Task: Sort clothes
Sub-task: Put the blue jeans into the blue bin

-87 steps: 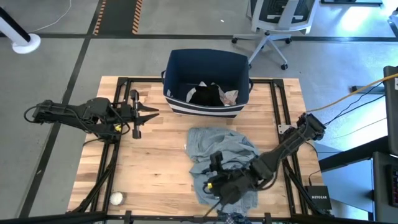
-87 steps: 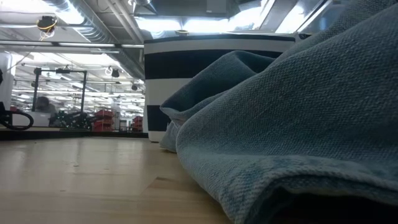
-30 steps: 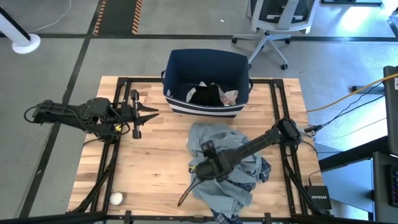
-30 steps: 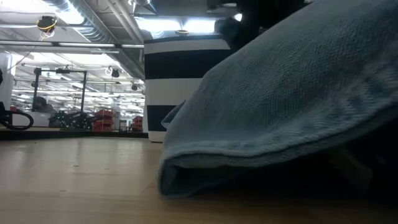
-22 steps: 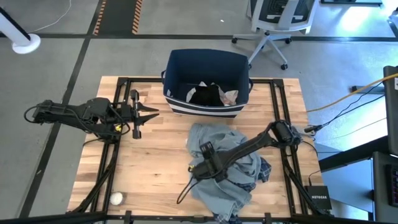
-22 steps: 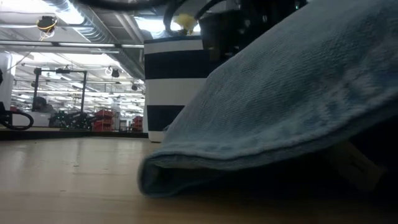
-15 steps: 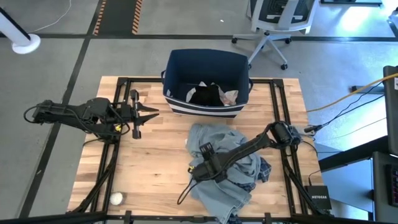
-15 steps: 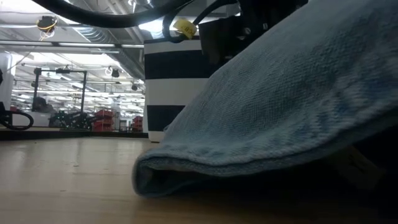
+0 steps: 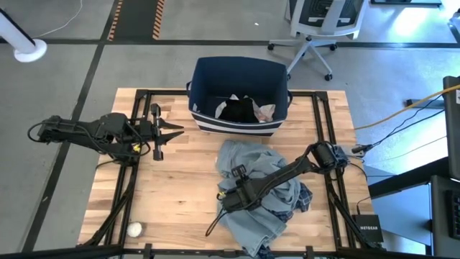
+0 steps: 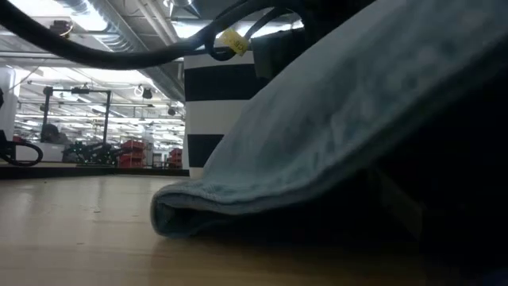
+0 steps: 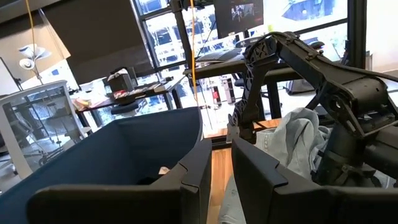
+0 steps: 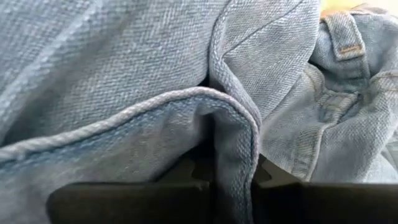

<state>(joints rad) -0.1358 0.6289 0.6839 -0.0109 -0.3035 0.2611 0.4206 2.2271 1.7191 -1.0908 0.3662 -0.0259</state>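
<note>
At the far left of the tabletop (image 9: 180,194) the left gripper (image 9: 172,129) waits above the bare wood, jaws slightly open and holding nothing, pointed toward the navy striped bin (image 9: 239,90). Near the front left corner sits a small white ball (image 9: 134,229), well apart from everything else.

In the middle, the bin stands at the back edge with a few garments already inside — a black garment (image 9: 237,109) and a pale pink one (image 9: 266,111) beside it. In front of the bin lies the grey-blue denim garment (image 9: 251,165), heaped and rumpled, with a patch of blue plaid fabric (image 9: 305,196) peeking out at its right side.

The right gripper (image 9: 233,196) is down on the left part of that heap, its arm reaching in from the right edge. In its wrist view the jaws are drawn close together on a folded seam of the denim (image 12: 230,124), so it appears to have a ridge of cloth pinched. The low view shows the denim edge (image 10: 238,199) raised off the wood in a fold.

The risks from here: the pinch is on a thin fold, so the heavy denim could slip out as it rises, or the plaid piece tangled beneath could be dragged along and both end up in 1 place. The trailing cloth could also catch the bin's rim.
</note>
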